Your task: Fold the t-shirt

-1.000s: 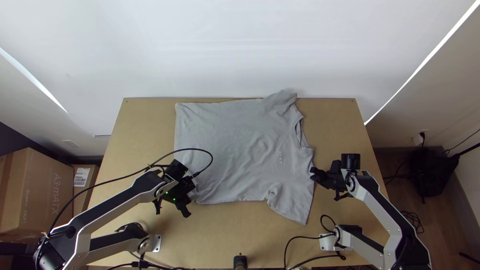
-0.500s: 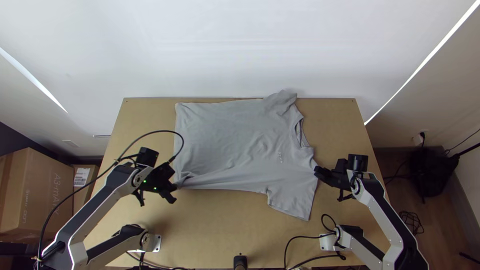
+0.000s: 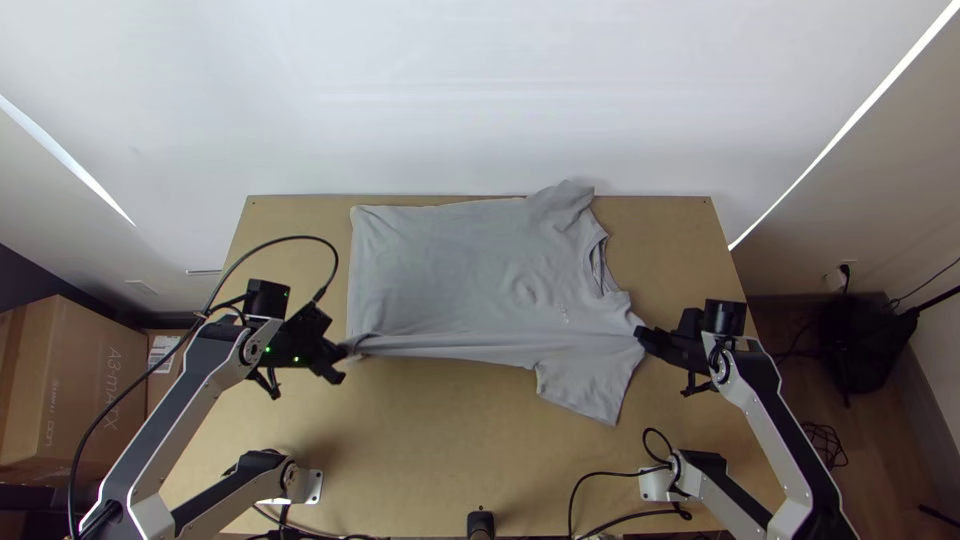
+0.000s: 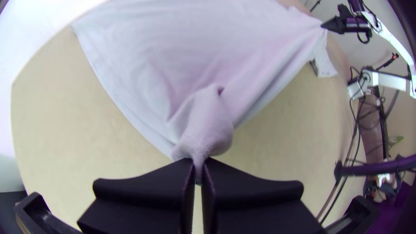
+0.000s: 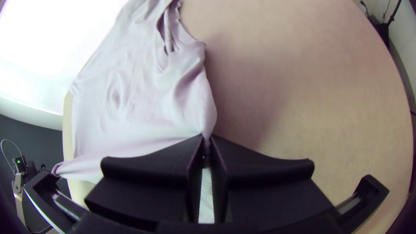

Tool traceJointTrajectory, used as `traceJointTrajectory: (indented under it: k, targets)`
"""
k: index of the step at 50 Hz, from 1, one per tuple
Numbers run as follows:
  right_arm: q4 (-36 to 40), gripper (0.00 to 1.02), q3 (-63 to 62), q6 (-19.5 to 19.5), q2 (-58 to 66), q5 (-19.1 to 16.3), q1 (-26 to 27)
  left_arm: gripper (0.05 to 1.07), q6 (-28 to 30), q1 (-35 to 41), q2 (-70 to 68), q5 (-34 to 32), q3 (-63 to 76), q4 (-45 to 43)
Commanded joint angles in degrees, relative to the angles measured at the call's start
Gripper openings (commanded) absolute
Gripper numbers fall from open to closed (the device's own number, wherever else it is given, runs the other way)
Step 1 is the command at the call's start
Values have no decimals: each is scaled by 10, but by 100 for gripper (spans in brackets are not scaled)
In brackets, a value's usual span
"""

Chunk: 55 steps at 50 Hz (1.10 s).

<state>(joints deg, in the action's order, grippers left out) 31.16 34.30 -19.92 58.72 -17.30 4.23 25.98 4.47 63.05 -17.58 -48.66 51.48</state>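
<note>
Top view has the grey short-sleeved t-shirt (image 3: 450,270) spread between the two grippers, its near side drawn into a taut ridge running from one to the other. The left gripper (image 4: 198,168) is closed on a gathered pinch at the hem-end corner; the right gripper (image 5: 207,145) is clamped on the shoulder edge, with the crew neckline (image 3: 600,268) beyond it and the near sleeve (image 3: 590,385) on its near-edge side.

This looks like the start of the first lengthwise fold: both holds made, the fold itself not yet laid. The next move probably calls for both grippers to lift and carry that side away from the arm bases, over the body, at matching pace; otherwise the near sleeve could trail or bunch.

Small chest lettering (image 3: 565,314) sits to the left of the right gripper. Beyond the left gripper's outer side, a cardboard box (image 3: 95,370) bears print and a white shipping label (image 3: 163,352); none is read off here.
</note>
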Motion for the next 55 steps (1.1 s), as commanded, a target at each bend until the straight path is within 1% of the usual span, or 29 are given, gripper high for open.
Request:
traceJointTrajectory:
  k: [1,4,7,14,18,22,30,34,46,50,55]
  targets:
    - [6,3,74,-13,-41,22,-29,8,-81,7,-13,10,-55,-44]
    - [9,3,118,-12,-47,24,-50,8,-134,7,-9,24,-86,-87]
    - [14,3,170,-12,-43,31,-58,8,-167,5,-1,49,-122,-108]
    - [14,3,299,6,-12,37,-55,8,-192,-2,3,108,-197,-148]
    - [13,3,367,25,17,39,-48,8,-205,-20,9,120,-247,-156]
    - [8,3,425,41,43,41,-44,8,-206,-39,17,121,-296,-158]
    - [-16,3,544,51,92,51,-35,8,-218,-74,40,126,-396,-172]
    - [-22,3,611,55,119,59,-36,8,-220,-82,49,140,-449,-180]
    - [-35,3,787,52,157,90,-40,8,-223,-102,61,149,-607,-189]
    - [-34,3,830,50,146,90,-44,8,-223,-104,57,155,-652,-183]
    - [-44,3,856,32,112,90,-46,8,-223,-109,38,155,-686,-185]
